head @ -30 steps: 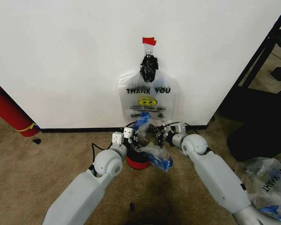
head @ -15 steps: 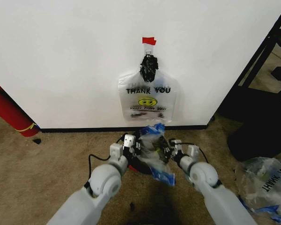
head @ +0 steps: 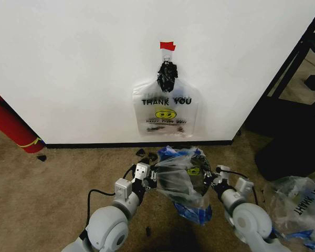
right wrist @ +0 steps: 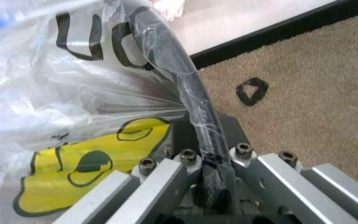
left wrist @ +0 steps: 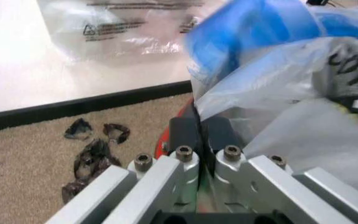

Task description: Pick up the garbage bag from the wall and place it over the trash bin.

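Underfoot brown carpet (head: pixel 52 184), white wall (head: pixel 68 63), black baseboard (head: pixel 94 145)

The flat white plastic bag (head: pixel 166 112) hanging on the plain white wall (head: pixel 84 68) reads "THANK YOU" in bold black capitals above a yellow smiley face, with smaller black lines beneath that are too fine to read. A crumpled clear plastic bag (head: pixel 295 206) on the brown carpet at the right bears large black letters, of which "THANK" seems legible
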`<state>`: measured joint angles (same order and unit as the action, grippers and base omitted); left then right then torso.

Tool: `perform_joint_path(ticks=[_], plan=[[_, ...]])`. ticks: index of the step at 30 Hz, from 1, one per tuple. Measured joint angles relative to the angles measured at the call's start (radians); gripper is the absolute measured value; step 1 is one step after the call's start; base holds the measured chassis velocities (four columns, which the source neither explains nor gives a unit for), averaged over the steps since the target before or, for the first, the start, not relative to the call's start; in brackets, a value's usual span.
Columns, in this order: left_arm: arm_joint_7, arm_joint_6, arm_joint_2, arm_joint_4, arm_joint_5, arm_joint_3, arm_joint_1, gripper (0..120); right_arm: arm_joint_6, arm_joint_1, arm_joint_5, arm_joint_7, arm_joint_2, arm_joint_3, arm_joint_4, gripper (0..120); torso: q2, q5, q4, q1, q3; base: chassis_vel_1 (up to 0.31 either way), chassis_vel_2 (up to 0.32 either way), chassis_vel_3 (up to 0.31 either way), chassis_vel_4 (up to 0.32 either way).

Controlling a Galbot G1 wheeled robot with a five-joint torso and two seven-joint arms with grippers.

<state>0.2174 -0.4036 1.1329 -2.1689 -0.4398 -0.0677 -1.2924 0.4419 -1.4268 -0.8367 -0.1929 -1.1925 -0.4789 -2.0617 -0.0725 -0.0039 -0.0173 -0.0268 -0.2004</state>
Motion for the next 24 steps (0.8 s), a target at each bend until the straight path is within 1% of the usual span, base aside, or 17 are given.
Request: perform_joint_path(ticks=[3, 4, 5, 7, 10, 11, 12, 15, 16, 18, 19, 21, 22, 24], plan=[[-0.021, 0.019, 0.001, 0.004, 0.015, -0.003, -0.017, 0, 0.006, -0.005, -0.007, -0.001, 0.004, -0.005, -0.012, 0, 0.000, 0.0001, -0.0001, 0.000, 0.000, 0.000, 0.000, 0.000, 0.000], [-0.034, 0.024, 0.000, 0.000, 0.021, -0.006, -0.026, 3, 0.006, -0.004, -0.008, -0.001, 0.004, -0.005, -0.012, 0, 0.000, 0.0000, 0.0000, 0.000, 0.000, 0.000, 0.000, 0.000, 0.000], [-0.034, 0.024, 0.000, 0.000, 0.021, -0.006, -0.026, 3, 0.006, -0.004, -0.008, -0.001, 0.004, -0.005, -0.012, 0, 0.000, 0.0000, 0.0000, 0.000, 0.000, 0.000, 0.000, 0.000, 0.000], [-0.072, 0.034, -0.012, -0.021, 0.037, -0.014, -0.048, 13, 0.006, 0.006, -0.008, -0.001, 0.002, -0.006, -0.009, 0, 0.000, 0.0000, 0.0000, 0.000, 0.000, 0.000, 0.000, 0.000, 0.000], [-0.118, 0.059, -0.035, -0.048, 0.073, -0.026, -0.073, 22, 0.006, 0.025, -0.008, -0.002, 0.001, -0.007, 0.007, 0, 0.000, 0.0002, 0.0002, 0.000, 0.000, 0.000, 0.000, 0.000, 0.000], [-0.144, 0.087, -0.051, -0.058, 0.103, -0.034, -0.083, 29, 0.006, 0.033, -0.007, 0.000, 0.002, -0.007, 0.016, 0, 0.000, 0.0000, 0.0001, 0.000, 0.000, 0.000, 0.000, 0.000, 0.000], [-0.144, 0.087, -0.051, -0.058, 0.103, -0.034, -0.083, 29, 0.006, 0.033, -0.007, 0.000, 0.002, -0.007, 0.016, 0, 0.000, 0.0000, 0.0001, 0.000, 0.000, 0.000, 0.000, 0.000, 0.000], [-0.196, 0.167, -0.086, -0.061, 0.168, -0.054, -0.092, 41, 0.006, 0.044, 0.002, 0.014, 0.007, -0.007, 0.029, 0, 0.000, 0.0001, 0.0002, 0.000, 0.000, 0.000, 0.000, 0.000, 0.000], [-0.211, 0.199, -0.097, -0.056, 0.180, -0.061, -0.089, 43, 0.006, 0.045, 0.009, 0.023, 0.011, -0.007, 0.032, 0, 0.000, 0.0000, 0.0002, 0.000, 0.000, 0.000, 0.000, 0.000, 0.000], [-0.225, 0.248, -0.116, -0.035, 0.188, -0.070, -0.071, 54, 0.006, 0.047, 0.027, 0.040, 0.016, -0.006, 0.033, 0, 0.000, 0.0001, 0.0000, 0.000, 0.000, 0.000, 0.000, 0.000, 0.000], [-0.225, 0.248, -0.116, -0.035, 0.188, -0.070, -0.071, 54, 0.006, 0.047, 0.027, 0.040, 0.016, -0.006, 0.033, 0, 0.000, 0.0001, 0.0000, 0.000, 0.000, 0.000, 0.000, 0.000, 0.000], [-0.230, 0.281, -0.125, -0.012, 0.201, -0.073, -0.049, 59, 0.005, 0.048, 0.044, 0.053, 0.021, -0.006, 0.033, 0, 0.000, 0.0000, 0.0000, 0.000, 0.000, 0.000, 0.000, 0.000, 0.000], [-0.240, 0.318, -0.133, 0.016, 0.229, -0.074, -0.027, 66, 0.005, 0.048, 0.060, 0.064, 0.026, -0.006, 0.033, 0, 0.000, 0.0000, 0.0000, 0.000, 0.000, 0.000, 0.000, 0.000, 0.000], [-0.274, 0.393, -0.146, 0.062, 0.281, -0.071, 0.003, 74, 0.003, 0.046, 0.089, 0.078, 0.032, -0.004, 0.029, 0, 0.000, 0.0000, -0.0001, 0.000, 0.000, 0.000, 0.000, 0.000, 0.000]])
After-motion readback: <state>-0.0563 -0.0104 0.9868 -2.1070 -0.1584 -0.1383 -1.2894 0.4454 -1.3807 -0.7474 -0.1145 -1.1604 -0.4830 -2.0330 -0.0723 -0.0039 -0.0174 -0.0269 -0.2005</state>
